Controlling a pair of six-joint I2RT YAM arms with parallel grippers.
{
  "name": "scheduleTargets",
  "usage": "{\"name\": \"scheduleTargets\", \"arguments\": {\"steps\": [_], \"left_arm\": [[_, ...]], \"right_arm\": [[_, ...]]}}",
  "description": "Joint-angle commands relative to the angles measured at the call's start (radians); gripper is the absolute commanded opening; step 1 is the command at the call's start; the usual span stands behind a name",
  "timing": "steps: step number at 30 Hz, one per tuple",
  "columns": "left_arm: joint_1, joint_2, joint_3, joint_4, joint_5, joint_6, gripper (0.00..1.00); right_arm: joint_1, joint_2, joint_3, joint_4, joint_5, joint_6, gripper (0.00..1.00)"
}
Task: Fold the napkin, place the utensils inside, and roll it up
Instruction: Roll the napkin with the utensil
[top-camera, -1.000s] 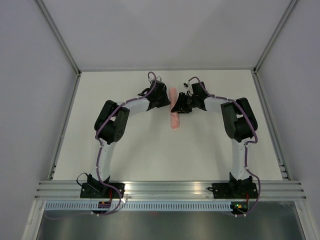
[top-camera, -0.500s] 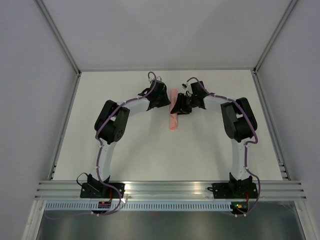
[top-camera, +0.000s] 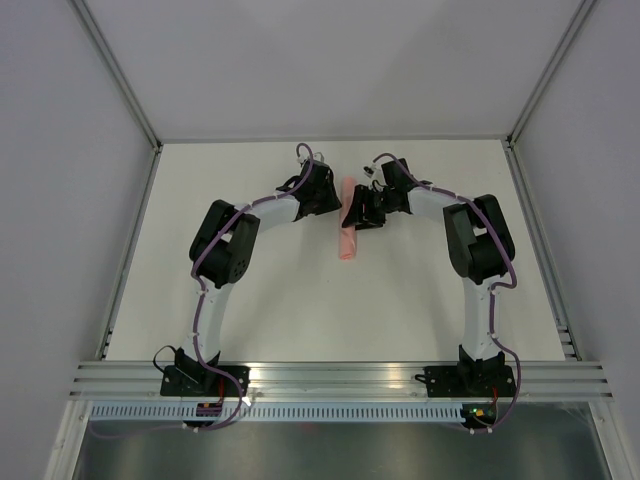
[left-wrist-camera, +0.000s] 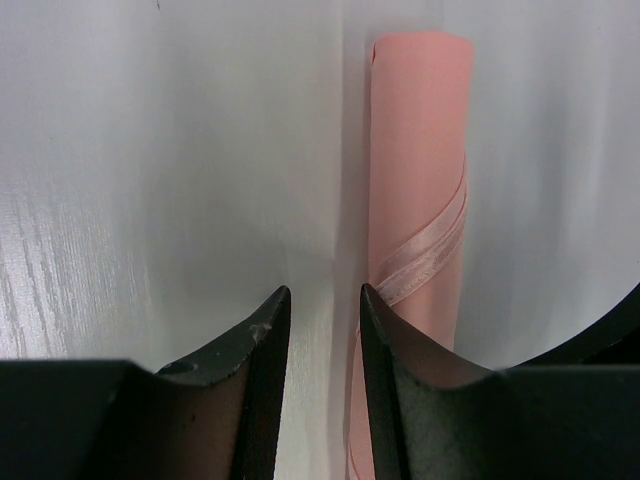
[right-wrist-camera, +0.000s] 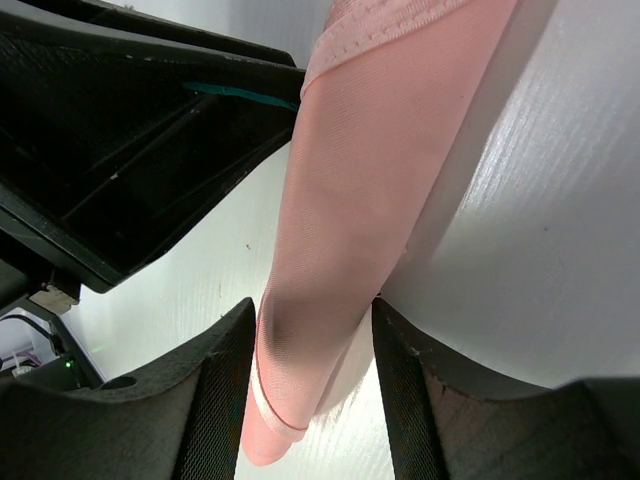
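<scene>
The salmon-pink napkin (top-camera: 347, 244) lies rolled into a tight tube at the back middle of the white table (top-camera: 250, 300). No knife or other utensil shows; none sticks out of the roll's ends. My right gripper (top-camera: 356, 212) straddles the roll from the right. In the right wrist view my right gripper (right-wrist-camera: 313, 305) has both fingertips against the sides of the roll (right-wrist-camera: 370, 180). My left gripper (top-camera: 335, 205) sits just left of the roll. In the left wrist view my left gripper (left-wrist-camera: 325, 300) is narrowly open and empty, with the roll (left-wrist-camera: 420, 150) beside its right finger.
The table is walled by grey panels at the left, back and right, with a metal rail (top-camera: 340, 378) at the near edge. My left arm's black wrist (right-wrist-camera: 130, 130) sits close to the roll, opposite the right gripper.
My right wrist has shifted slightly toward the back. The roll's near end has moved a touch to the left. The left arm has hardly moved.
</scene>
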Motion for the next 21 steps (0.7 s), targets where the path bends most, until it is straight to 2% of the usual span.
{"name": "scheduleTargets", "arguments": {"steps": [1, 10, 21], "left_arm": [[-0.006, 0.039, 0.029, -0.032, 0.018, 0.013, 0.4], [-0.003, -0.002, 0.015, -0.009, 0.017, 0.032, 0.47], [0.013, -0.061, 0.002, 0.009, 0.018, 0.048, 0.49]], "right_arm": [[-0.011, -0.027, 0.026, -0.076, 0.05, -0.007, 0.57], [-0.022, -0.066, 0.042, -0.108, 0.042, -0.058, 0.59], [-0.026, -0.102, 0.063, -0.136, 0.011, -0.116, 0.63]]}}
